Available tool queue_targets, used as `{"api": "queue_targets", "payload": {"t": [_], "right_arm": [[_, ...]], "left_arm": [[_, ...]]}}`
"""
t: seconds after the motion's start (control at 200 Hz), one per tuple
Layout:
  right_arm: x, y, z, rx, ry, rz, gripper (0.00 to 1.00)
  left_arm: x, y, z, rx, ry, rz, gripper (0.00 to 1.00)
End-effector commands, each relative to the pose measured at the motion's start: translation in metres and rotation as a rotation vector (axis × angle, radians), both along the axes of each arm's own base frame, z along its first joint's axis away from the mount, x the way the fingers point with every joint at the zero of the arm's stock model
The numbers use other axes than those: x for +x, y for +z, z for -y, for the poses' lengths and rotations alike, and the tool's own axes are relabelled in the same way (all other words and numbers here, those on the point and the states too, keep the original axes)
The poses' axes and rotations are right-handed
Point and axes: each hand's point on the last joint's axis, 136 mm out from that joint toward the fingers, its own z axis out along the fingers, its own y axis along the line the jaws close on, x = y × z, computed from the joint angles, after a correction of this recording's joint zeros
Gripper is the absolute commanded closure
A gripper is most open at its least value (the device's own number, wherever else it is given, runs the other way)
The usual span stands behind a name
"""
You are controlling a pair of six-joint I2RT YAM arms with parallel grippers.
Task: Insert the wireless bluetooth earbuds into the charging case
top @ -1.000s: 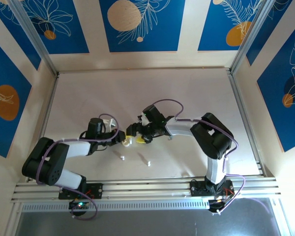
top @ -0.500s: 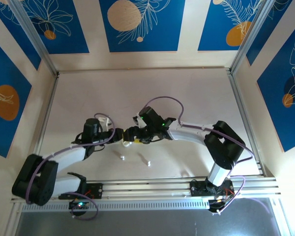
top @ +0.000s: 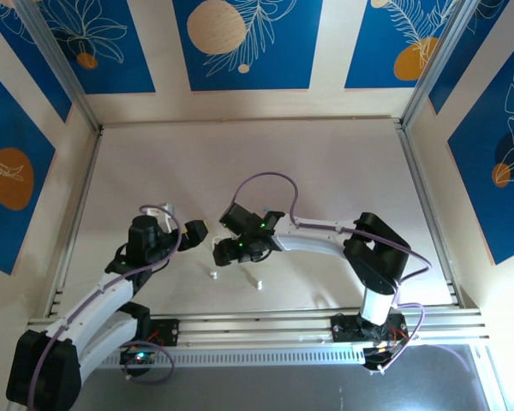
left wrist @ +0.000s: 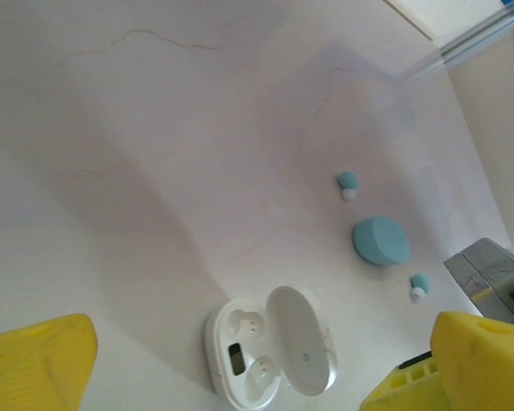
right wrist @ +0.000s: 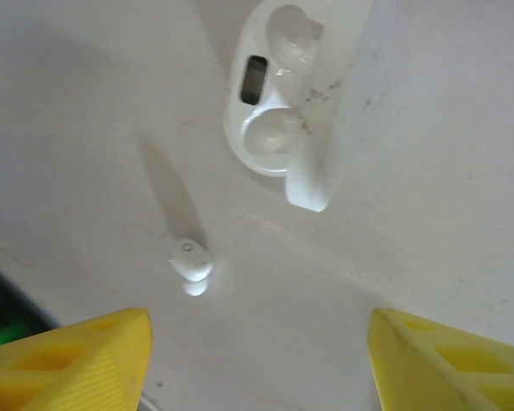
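Glossy white plastic case (left wrist: 270, 347) (lid scuffed) on smooth matt table (left wrist: 154, 128).

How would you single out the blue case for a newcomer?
On the pale table, find the open white case in the left wrist view. Up and right of it lies the blue case, between two tiny blue earbuds. It alone is shut.

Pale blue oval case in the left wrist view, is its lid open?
No, the pale blue oval case lies shut, showing one smooth domed shell with no wells exposed.
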Motion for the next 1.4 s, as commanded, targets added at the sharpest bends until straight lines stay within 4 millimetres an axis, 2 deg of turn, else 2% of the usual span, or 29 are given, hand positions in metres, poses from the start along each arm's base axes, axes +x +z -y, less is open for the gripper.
{"api": "queue_targets", "payload": {"t": [0.0, 0.17, 0.545, 0.89, 1.391], "right_arm": [[0.008, -0.01, 0.014, -0.136, -0.008, 0.052, 0.34], [0.017, -0.017, 0.02, -0.213, -0.027, 0.081, 0.36], [0.032, -0.017, 0.024, -0.265, -0.047, 0.103, 0.37], [0.045, -0.013, 0.03, -0.272, -0.076, 0.11, 0.39], [0.054, -0.002, 0.028, -0.251, -0.085, 0.109, 0.39]], "left_arm": [[-0.003, -0.014, -0.012, 0.037, 0.047, -0.041, 0.0], [-0.002, -0.015, -0.012, 0.027, 0.045, -0.047, 0.0], [-0.003, -0.015, -0.01, 0.009, 0.038, -0.052, 0.0], [-0.002, -0.014, -0.009, -0.002, 0.033, -0.05, 0.0], [-0.003, -0.014, -0.009, -0.008, 0.032, -0.049, 0.0]]}}
